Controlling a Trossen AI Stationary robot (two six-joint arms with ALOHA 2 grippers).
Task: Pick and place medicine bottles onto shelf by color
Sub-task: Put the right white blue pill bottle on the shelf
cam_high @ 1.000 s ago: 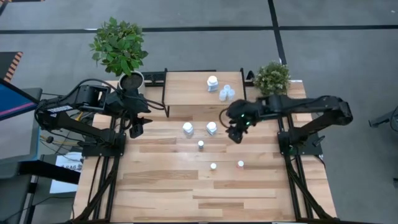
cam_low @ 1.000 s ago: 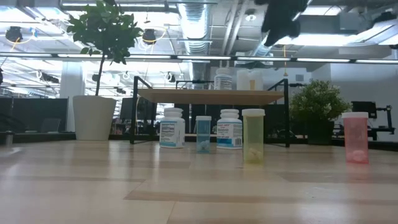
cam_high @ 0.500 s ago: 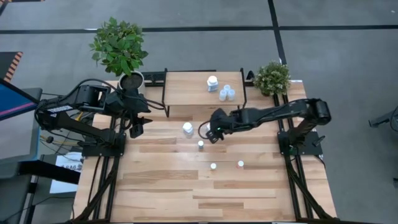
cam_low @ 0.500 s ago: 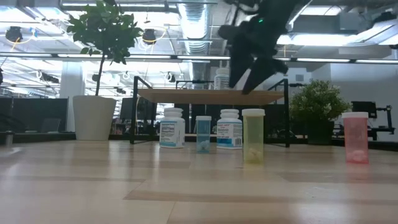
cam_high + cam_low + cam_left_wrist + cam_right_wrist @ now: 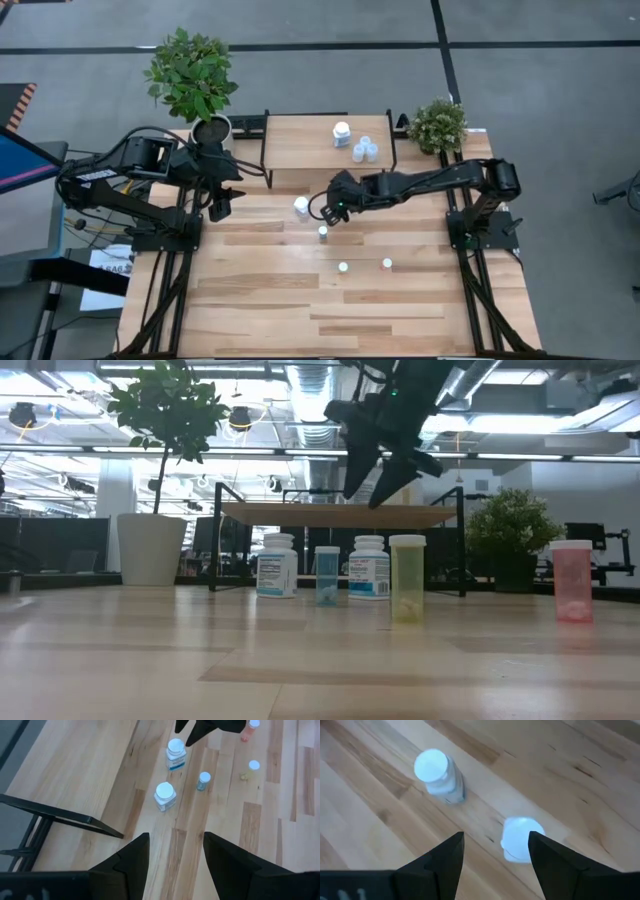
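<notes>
My right gripper [image 5: 334, 208] is open and hangs over a white bottle [image 5: 522, 840] that stands on the table in front of the shelf [image 5: 325, 150]. In the low view the gripper [image 5: 382, 460] is well above this bottle [image 5: 369, 568]. A second white bottle [image 5: 302, 207] stands beside it to the left. A small pale-blue bottle [image 5: 323, 232], a yellowish one [image 5: 343, 267] and an orange-pink one [image 5: 387, 263] stand nearer. On the shelf stand one white bottle [image 5: 342, 133] and two or three pale-blue ones [image 5: 365, 149]. My left gripper [image 5: 220, 207] waits open at the table's left.
A tall plant in a white pot [image 5: 210, 130] stands at the shelf's left end and a small bushy plant [image 5: 437, 125] at its right. The near half of the wooden table [image 5: 330, 310] is bare board.
My right gripper has come down from high up and gone toward the table's left, from in front of the shelf's right end to over the right-hand white bottle. The bottles have kept still.
</notes>
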